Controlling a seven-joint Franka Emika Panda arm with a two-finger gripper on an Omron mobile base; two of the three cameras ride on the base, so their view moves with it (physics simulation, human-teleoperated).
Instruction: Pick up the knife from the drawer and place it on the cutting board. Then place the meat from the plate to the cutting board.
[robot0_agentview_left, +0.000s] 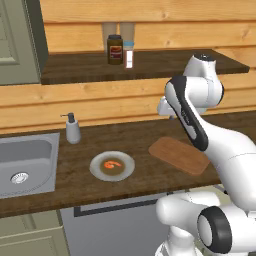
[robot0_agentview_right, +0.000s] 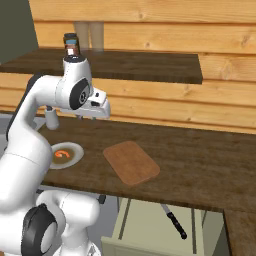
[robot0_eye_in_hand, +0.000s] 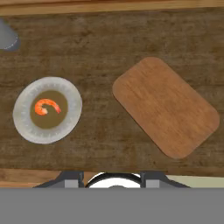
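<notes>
The light-brown cutting board (robot0_eye_in_hand: 166, 106) lies bare on the dark wooden counter, also seen from the bases (robot0_agentview_left: 180, 155) (robot0_agentview_right: 131, 162). Left of it sits the round pale plate (robot0_eye_in_hand: 24, 127) (robot0_agentview_left: 127, 169) (robot0_agentview_right: 75, 159), and the orange-red curled meat (robot0_eye_in_hand: 47, 106) (robot0_agentview_left: 113, 164) (robot0_agentview_right: 63, 154) rests on its brownish centre. Below the counter edge the drawer (robot0_agentview_right: 145, 230) stands pulled out, with the knife (robot0_agentview_right: 173, 220) lying in it, dark handle toward the front. My gripper (robot0_eye_in_hand: 111, 177) (robot0_agentview_right: 96, 114) (robot0_agentview_left: 167, 109) hangs high above the counter, pointing down, open, holding nothing.
A steel sink (robot0_agentview_left: 25, 162) is set into the counter at the left, with a grey soap dispenser (robot0_agentview_left: 73, 129) beside it. A shelf (robot0_agentview_left: 150, 65) above the counter carries a dark jar (robot0_agentview_left: 115, 49) and a small white shaker (robot0_agentview_left: 129, 56).
</notes>
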